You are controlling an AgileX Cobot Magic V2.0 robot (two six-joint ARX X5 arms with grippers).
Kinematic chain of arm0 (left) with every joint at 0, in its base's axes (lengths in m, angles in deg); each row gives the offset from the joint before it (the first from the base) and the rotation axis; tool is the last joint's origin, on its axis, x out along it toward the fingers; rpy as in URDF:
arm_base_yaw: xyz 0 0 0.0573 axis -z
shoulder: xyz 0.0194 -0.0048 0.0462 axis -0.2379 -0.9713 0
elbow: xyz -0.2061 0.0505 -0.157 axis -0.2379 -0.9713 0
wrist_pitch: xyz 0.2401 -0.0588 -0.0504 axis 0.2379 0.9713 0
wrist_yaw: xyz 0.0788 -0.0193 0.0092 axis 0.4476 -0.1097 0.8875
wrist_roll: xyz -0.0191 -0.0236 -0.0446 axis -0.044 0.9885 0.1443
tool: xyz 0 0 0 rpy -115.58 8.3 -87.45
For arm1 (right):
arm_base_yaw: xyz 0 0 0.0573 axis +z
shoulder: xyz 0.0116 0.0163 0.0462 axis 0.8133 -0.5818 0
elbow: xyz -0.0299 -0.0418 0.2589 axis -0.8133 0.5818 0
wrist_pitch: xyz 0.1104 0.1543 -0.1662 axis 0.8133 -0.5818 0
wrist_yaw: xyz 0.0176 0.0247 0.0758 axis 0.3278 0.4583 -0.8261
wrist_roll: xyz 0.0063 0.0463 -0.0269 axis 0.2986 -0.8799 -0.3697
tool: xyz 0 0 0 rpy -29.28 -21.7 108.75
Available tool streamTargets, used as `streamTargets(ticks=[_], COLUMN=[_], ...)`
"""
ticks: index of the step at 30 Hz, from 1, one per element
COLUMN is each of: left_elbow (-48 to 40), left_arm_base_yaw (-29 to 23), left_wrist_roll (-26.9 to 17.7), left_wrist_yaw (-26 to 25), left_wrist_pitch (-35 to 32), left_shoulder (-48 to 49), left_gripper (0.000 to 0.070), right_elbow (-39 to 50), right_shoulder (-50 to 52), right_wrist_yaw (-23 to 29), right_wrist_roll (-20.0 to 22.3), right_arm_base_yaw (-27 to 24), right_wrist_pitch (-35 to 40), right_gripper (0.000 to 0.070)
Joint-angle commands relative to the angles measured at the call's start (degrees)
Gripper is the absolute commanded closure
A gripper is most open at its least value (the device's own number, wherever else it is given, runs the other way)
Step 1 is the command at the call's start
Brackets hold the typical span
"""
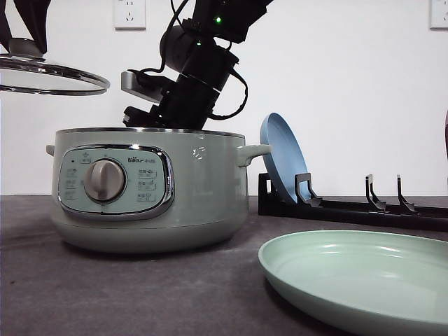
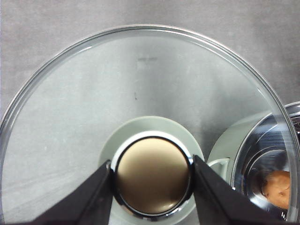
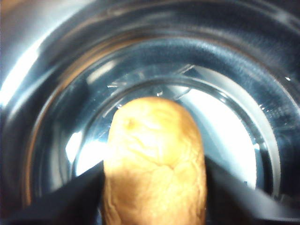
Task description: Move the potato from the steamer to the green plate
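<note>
Sitting inside the steamer's point(image 1: 150, 192) shiny metal bowl, the potato point(image 3: 154, 164) lies between the right gripper's point(image 3: 154, 187) two dark fingers point(image 3: 70, 197), which press both its flanks; its lower end is cut off by the frame edge. From the front, the pot wall hides potato and fingertips. Left gripper point(image 2: 152, 176) is clamped on the knob point(image 2: 152, 176) of the glass lid point(image 2: 140, 93), held up left of the pot. Green plate point(image 1: 364, 276), front right, is partly cropped. Blue plate point(image 1: 283, 157) leans in the black rack point(image 1: 350, 206).
</note>
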Motion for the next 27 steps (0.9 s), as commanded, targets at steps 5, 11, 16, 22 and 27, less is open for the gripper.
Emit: streamTargets(ticks=[5,11,16,22,27], left_elbow=[2.8,2.8,2.7,2.7,2.7], left_arm_base_yaw=[-0.1,-0.1,0.0,0.0,0.0], left_wrist_roll=[0.2,0.4,1.0,1.0,1.0], left_wrist_yaw=[-0.1,-0.1,-0.1,-0.1,-0.1], left_wrist_pitch=[-1.9,-1.9,-1.8,-1.6,-1.5], left_shoulder=[0.1,0.1,0.1,0.1,0.1], left_gripper=[0.0700,0.0700,0.0700,0.0700,0.0700], right_elbow=[-2.9,-11.1,-18.6,-19.2,-17.6], right_shoulder=[-1.9,-1.5,0.1,7.9,16.7], right_wrist_yaw=[-0.6,-0.7,-0.6,0.9,1.8], right_wrist_roll=[-1.7,-2.2,-3.6,-3.7,-3.7], right_arm_base_yaw=[0.5,0.0,-0.3,-0.3,-1.1], right_wrist_pitch=[-0.5,-8.8,-20.0,-26.5,-29.6], right_gripper=[0.0429,0.0429,0.0429,0.0429,0.0429])
